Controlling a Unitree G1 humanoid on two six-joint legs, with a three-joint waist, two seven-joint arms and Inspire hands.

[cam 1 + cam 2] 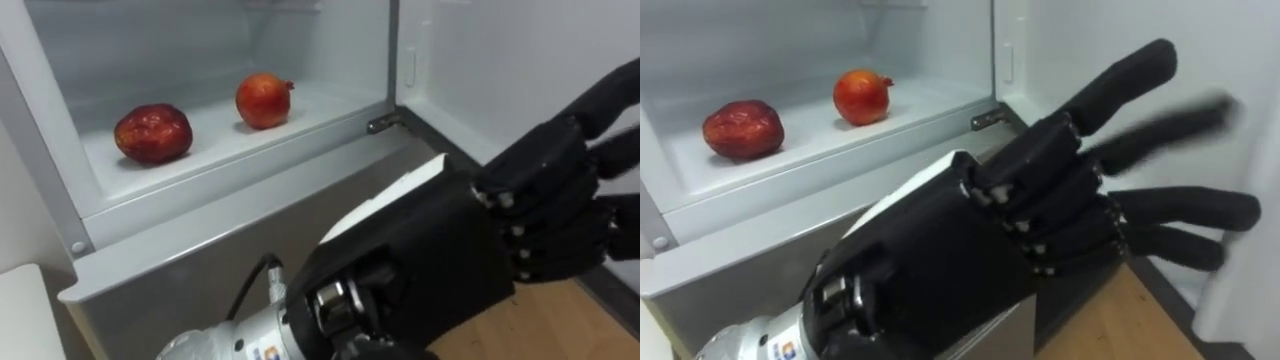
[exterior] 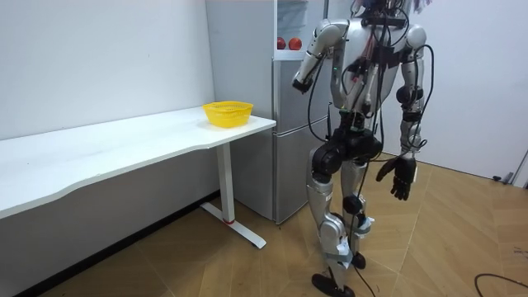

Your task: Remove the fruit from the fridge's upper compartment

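Left eye view looks into the open upper compartment of a tall pale fridge (image 2: pixel 289 157), where two fruits lie on the white fridge shelf (image 1: pixel 220 150). A dark red, lumpy pomegranate (image 1: pixel 153 133) sits toward the robot's left. A rounder orange-red pomegranate (image 1: pixel 264 100) lies to its right and a little deeper in, its small crown pointing right. The two fruits are apart from each other, and nothing touches either.

The black left hand (image 1: pixel 430 250) is large in the foreground, its silver wrist coming in from the lower left. It is held outside the compartment, in front of and below the shelf's front lip, with its back toward the camera. Its fingers (image 1: pixel 1180 208) are stretched out straight and spread, pointing to the robot's right. It holds nothing and is well apart from both pomegranates.

In the room view the robot stands upright on a wooden floor (image 2: pixel 462 247) just before the fridge, its left arm raised with the elbow bent toward the upper compartment. The right hand (image 2: pixel 402 177) hangs beside the thigh, fingers loose and empty. On the room view's left a long white bench (image 2: pixel 124 144) runs along the wall. A yellow woven basket (image 2: pixel 228 113) stands on the end of it nearest the fridge.
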